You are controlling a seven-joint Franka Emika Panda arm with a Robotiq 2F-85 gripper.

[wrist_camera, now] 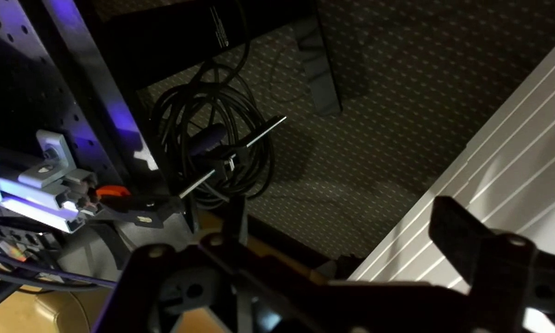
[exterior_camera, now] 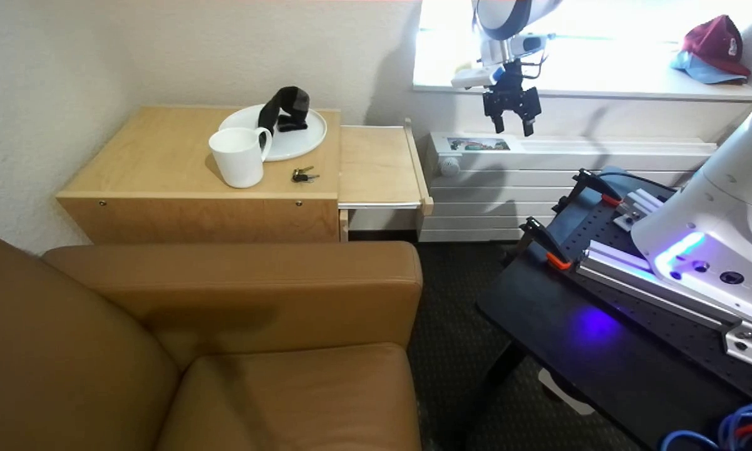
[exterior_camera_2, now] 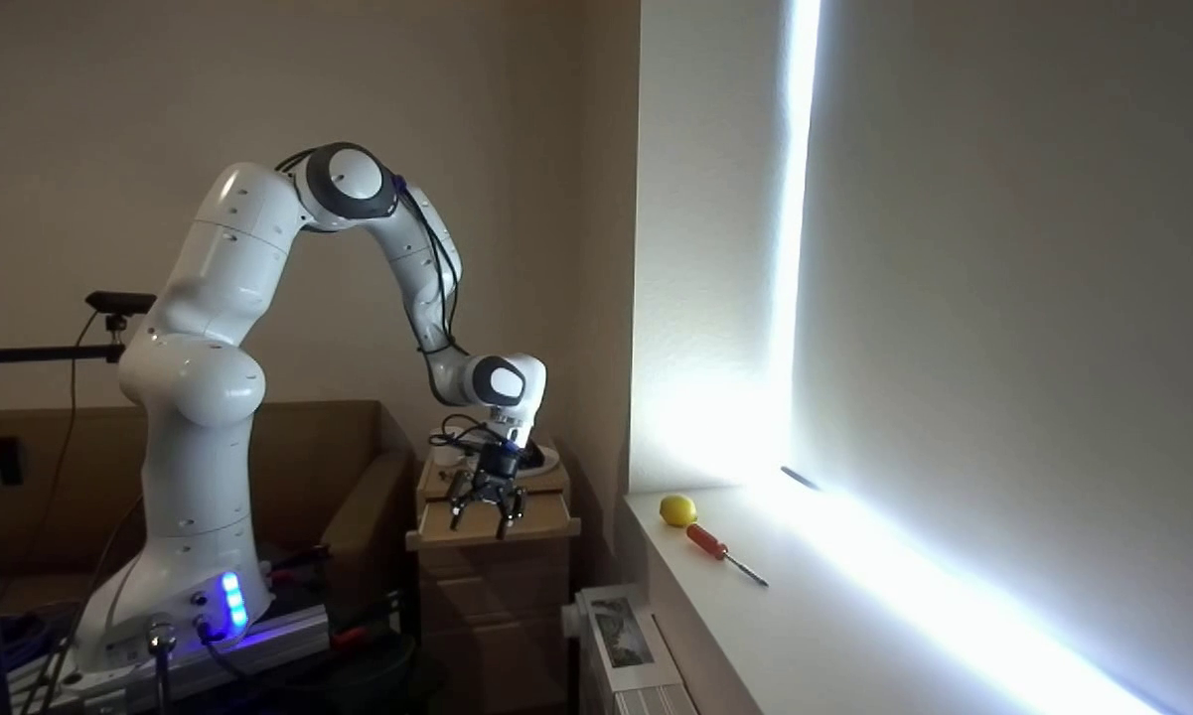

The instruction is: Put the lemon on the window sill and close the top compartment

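Lemon (exterior_camera_2: pixel 677 510) on the window sill (exterior_camera_2: pixel 805 636), lower right, so done. Top drawer (exterior_camera: pixel 379 160), mid-frame, still needs closing. Gripper's empty (exterior_camera: pixel 513 131), jaws apart.

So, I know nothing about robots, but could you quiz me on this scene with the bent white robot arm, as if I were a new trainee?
1. Where does the small, bright yellow, rounded lemon lie?
2. True or false: the black two-fingered gripper stands open.
3. The shallow, light tan wooden top compartment is: A) pushed in; B) pulled out; C) missing.

Key:
1. On the long, flat white window sill, beside the red-handled metal screwdriver.
2. True.
3. B.
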